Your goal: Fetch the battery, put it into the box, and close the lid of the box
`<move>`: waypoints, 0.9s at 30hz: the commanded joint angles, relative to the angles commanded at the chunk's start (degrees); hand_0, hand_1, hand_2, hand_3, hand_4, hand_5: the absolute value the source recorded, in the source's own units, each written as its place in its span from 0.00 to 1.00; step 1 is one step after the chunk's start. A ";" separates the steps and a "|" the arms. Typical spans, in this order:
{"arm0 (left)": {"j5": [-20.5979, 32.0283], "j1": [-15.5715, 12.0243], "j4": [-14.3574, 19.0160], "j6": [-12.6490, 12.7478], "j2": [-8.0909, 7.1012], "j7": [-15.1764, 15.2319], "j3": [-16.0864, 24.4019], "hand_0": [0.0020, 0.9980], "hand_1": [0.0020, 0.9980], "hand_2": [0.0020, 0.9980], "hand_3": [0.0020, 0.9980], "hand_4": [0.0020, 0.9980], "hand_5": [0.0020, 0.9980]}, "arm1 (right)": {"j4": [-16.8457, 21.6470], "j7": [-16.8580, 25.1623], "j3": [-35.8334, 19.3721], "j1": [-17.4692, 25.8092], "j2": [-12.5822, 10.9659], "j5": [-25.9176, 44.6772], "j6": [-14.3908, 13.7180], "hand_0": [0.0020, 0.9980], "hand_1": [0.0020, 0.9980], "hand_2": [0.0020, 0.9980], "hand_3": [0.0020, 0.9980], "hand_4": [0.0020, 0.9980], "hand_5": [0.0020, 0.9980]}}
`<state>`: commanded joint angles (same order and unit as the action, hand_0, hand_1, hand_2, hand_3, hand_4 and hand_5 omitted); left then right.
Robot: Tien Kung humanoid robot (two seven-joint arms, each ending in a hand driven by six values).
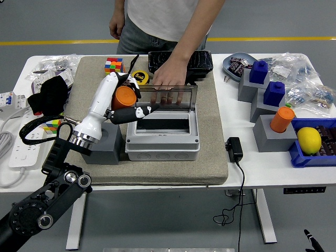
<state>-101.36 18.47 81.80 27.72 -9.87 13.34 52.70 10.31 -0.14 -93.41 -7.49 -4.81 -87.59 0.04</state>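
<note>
While a person's hand [169,79] props the box [163,137] lid, the left robot hand [122,100] grasps the orange battery [124,96].

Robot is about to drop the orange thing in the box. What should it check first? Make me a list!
1. Battery held in left hand: ok.
2. Lid up: ok, a person's hand props it.
3. Box opening free: ok.
4. Battery above the opening: not ok, it sits off the left edge.
5. Person's fingers away from the drop path: ok, they are behind the lid.
6. Right hand ready: cannot tell, nearly all of it is out of view.
</note>
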 joint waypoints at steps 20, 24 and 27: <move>-6.67 9.81 -15.00 9.26 5.37 5.79 -15.66 0.04 0.00 0.00 0.00 1.00 0.34 | 0.00 -0.23 -0.03 -0.21 -0.28 -1.23 0.19 0.85 0.76 0.75 0.80 1.00 1.00; -4.84 11.07 -19.23 9.26 7.13 7.14 -17.62 0.04 0.00 0.00 0.00 1.00 0.34 | 0.00 -0.23 0.17 -0.24 -0.21 -1.22 0.24 0.85 0.76 0.75 0.80 1.00 1.00; -3.62 11.91 -21.80 9.26 8.09 7.94 -18.43 0.04 0.00 0.00 0.00 1.00 0.40 | 0.00 -0.30 0.03 -0.21 -0.23 -1.51 0.24 0.85 0.76 0.75 0.80 1.00 1.00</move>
<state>-104.99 30.39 60.01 36.98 -1.78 21.28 34.27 10.31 -0.43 -93.38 -7.70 -5.03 -89.10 0.28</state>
